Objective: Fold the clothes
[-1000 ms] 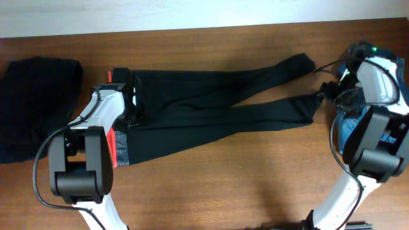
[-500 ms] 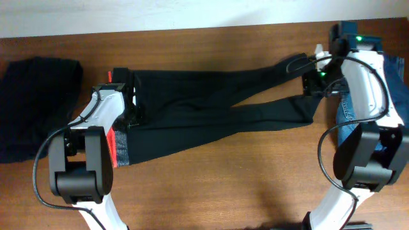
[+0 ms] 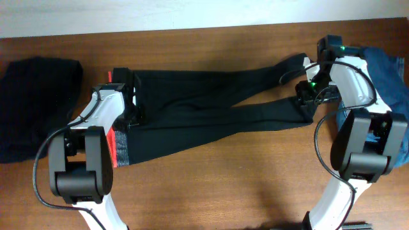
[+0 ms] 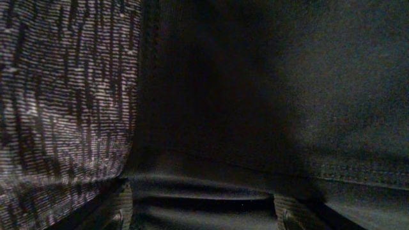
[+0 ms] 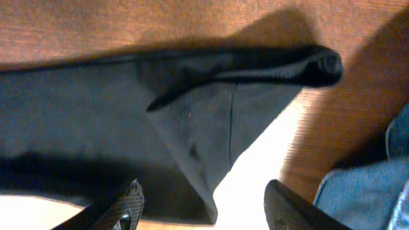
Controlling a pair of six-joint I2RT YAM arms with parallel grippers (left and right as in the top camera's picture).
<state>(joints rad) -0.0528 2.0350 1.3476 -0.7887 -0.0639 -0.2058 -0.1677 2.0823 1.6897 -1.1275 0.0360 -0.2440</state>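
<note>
The clothes, long black trousers (image 3: 204, 102), lie flat across the table with the legs spread apart and pointing right. Their grey waistband (image 3: 121, 152) with a red stripe is at the left. My left gripper (image 3: 132, 108) rests on the waist area. In the left wrist view it (image 4: 204, 214) is open, with black fabric bulging between the fingers (image 4: 119, 207) and the grey waistband (image 4: 64, 96) to the left. My right gripper (image 3: 305, 96) hovers open over the lower leg's end. In the right wrist view, a corner of the cuff (image 5: 198, 128) lies between its fingertips (image 5: 204, 207).
A blue denim garment (image 3: 386, 70) lies at the right edge, close to the right arm; it also shows in the right wrist view as denim (image 5: 358, 191). A dark folded garment (image 3: 35, 102) lies at the far left. Bare wooden table (image 3: 223, 185) runs along the front.
The right arm has swung left from over the denim garment to the trouser leg ends, and its jaws have narrowed somewhat. The left arm and the trousers have not moved.
</note>
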